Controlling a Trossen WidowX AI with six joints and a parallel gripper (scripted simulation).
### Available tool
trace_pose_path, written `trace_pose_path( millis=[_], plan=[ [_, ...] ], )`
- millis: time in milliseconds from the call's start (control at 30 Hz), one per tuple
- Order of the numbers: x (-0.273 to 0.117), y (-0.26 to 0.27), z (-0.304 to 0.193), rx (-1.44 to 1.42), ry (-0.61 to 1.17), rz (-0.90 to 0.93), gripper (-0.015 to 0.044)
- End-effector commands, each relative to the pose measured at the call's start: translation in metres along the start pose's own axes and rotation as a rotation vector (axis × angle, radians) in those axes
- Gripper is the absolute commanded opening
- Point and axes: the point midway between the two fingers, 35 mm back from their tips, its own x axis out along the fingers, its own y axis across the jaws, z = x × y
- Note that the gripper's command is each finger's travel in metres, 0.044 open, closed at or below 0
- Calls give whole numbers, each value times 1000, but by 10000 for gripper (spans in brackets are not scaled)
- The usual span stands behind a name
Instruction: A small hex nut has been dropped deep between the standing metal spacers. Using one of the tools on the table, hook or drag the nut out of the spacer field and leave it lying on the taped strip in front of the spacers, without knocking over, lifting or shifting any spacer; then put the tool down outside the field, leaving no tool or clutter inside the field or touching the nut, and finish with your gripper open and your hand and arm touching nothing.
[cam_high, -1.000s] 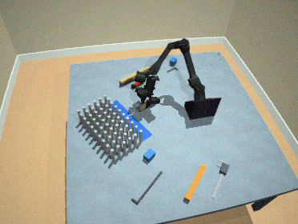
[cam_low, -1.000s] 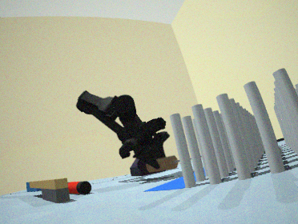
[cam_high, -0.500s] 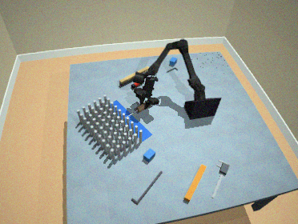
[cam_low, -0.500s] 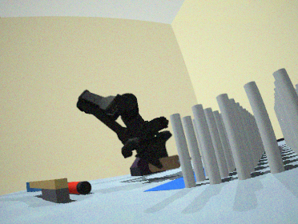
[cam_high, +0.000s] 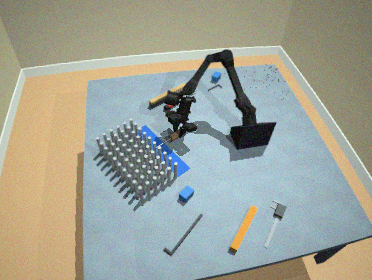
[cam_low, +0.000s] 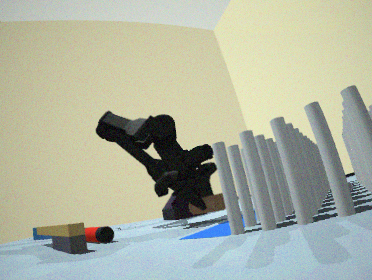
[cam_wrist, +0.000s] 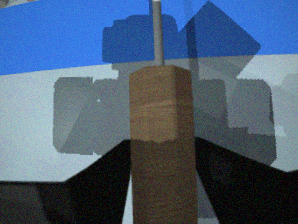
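My gripper (cam_high: 178, 133) (cam_wrist: 161, 145) is shut on the brown wooden handle (cam_high: 174, 136) (cam_low: 214, 202) (cam_wrist: 159, 105) of a tool. The tool's thin metal shaft (cam_high: 164, 143) (cam_wrist: 158, 45) reaches over the blue taped strip (cam_high: 183, 168) (cam_low: 207, 232) (cam_wrist: 50, 42) toward the spacers. Its far tip cannot be made out. The grey metal spacers (cam_high: 175, 170) (cam_low: 291, 172) stand upright in rows beyond the strip. The gripper is on the robot's side of the strip, outside the field. The hex nut cannot be made out in any view.
A blue block (cam_high: 186, 194) lies near the strip's end, another (cam_high: 216, 76) at the back. An L-shaped grey rod (cam_high: 185, 234), an orange bar (cam_high: 244, 229) and a pronged tool (cam_high: 279, 210) lie at the front. A yellow-topped bar (cam_high: 159, 99) (cam_low: 60, 230) and red cylinder (cam_low: 92, 235) lie behind the gripper.
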Motion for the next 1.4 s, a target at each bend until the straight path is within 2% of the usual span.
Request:
trace_pose_path(
  millis=[0, 1367],
  plan=[
    [0, -2, 5, 5, -6, -6, 0],
    [11, -2, 30, 6, -7, -6, 0]
  ],
)
